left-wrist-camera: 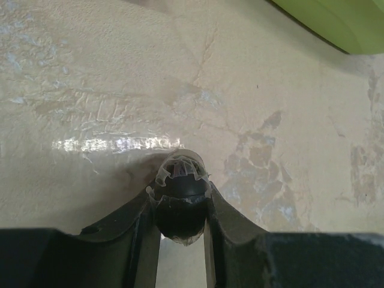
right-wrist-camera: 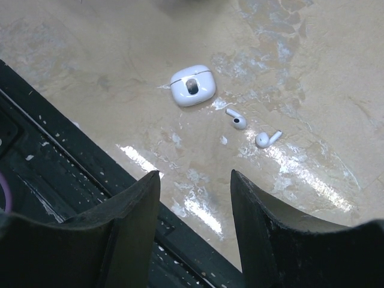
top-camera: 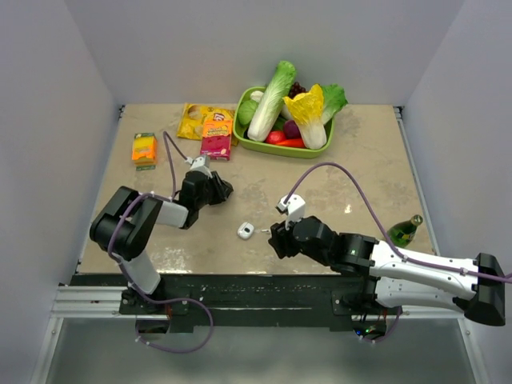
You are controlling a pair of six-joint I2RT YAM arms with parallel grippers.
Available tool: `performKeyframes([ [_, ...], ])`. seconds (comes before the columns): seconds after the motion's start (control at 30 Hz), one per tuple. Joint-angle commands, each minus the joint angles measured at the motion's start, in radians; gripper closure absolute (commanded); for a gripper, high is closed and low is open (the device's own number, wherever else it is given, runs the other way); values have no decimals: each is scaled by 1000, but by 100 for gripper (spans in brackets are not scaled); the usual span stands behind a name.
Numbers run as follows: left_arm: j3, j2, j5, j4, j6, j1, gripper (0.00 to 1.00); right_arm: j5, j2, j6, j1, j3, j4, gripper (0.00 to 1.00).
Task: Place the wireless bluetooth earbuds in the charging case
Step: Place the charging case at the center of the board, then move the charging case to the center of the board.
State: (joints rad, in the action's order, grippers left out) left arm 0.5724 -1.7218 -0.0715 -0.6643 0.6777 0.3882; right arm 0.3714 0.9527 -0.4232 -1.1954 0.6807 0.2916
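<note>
The right gripper (right-wrist-camera: 195, 174) hangs released over the tabletop (top-camera: 360, 168), jaws wide apart and holding nothing, tilted so that its camera takes in every piece at once; that suits an approach not yet committed to any one of them. The charging case (right-wrist-camera: 192, 85) rests flat on the tabletop at 12 o'clock from those jaws, a dark oval on its upward face. The wireless bluetooth earbuds (right-wrist-camera: 237, 121) lie loose at about 4 o'clock from the case, one just beside it, the other a little further out, apart from each other and neither inside it. In the top view the left gripper (left-wrist-camera: 180, 189) sits well apart at 11 o'clock from the case, slightly open and clear of the right arm's path; the dark rounded lump between its jaws is probably its own padding, though the view is too close to be sure. Nothing is seated yet; I judge the first pick to be the step in hand, and such small glossy pieces may skid.
</note>
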Motion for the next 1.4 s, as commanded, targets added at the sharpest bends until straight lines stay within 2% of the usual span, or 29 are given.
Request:
performKeyframes([
  [0.0, 58, -47, -50, -32, 14, -28, 64, 3, -32, -5, 0, 3, -13, 47],
  [0.1, 67, -44, -31, 11, 5, -32, 48, 12, -49, -2, 0, -3, 1, 46],
  [0.17, 69, -18, -2, 61, -4, -34, 44, 15, -60, -5, 0, -9, 4, 46],
  [0.23, 70, 11, 39, 119, -13, -37, 35, 20, -60, -8, 0, -10, 7, 46],
  [0.27, 67, 48, 68, 174, -13, -37, 15, 20, -58, -8, 0, -9, 7, 46],
  [0.3, 60, 69, 99, 195, -15, -37, 0, 23, -55, -8, 0, -9, 11, 46],
  [0.57, -25, 384, 286, 435, 14, -32, 0, 115, -52, -29, 0, -4, 9, 46],
  [0.67, -42, 465, 376, 534, 111, 0, 0, 202, -38, -75, 2, -9, -3, 46],
  [0.83, -2, 481, 527, 710, 278, 115, 0, 314, -23, -165, 0, -50, -58, 44],
  [0.87, 12, 475, 545, 776, 295, 129, 0, 333, -25, -179, 2, -56, -62, 35],
  [0.9, 27, 473, 567, 819, 357, 149, 0, 357, -28, -192, 0, -62, -66, 31],
  [0.97, 46, 481, 550, 856, 381, 155, 0, 374, -40, -224, 0, -82, -75, 21],
  [1.03, 28, 522, 507, 839, 390, 155, 0, 393, -54, -220, 2, -98, -100, 17],
  [1.1, 0, 566, 489, 795, 388, 158, 0, 393, -58, -198, 0, -99, -104, 16],
  [1.2, -151, 695, 423, 621, 341, 158, 0, 342, -51, -143, 2, -90, -109, 17],
  [1.23, -193, 773, 361, 501, 323, 156, 0, 331, -45, -137, 0, -80, -103, 17],
  [1.27, -241, 813, 304, 421, 236, 156, 0, 318, -31, -128, 2, -73, -97, 18],
  [1.33, -376, 922, 192, 251, 194, 156, 0, 298, -20, -115, 0, -69, -89, 20],
  [1.37, -412, 951, 165, 220, 180, 158, 0, 290, -19, -120, 0, -72, -86, 21],
])
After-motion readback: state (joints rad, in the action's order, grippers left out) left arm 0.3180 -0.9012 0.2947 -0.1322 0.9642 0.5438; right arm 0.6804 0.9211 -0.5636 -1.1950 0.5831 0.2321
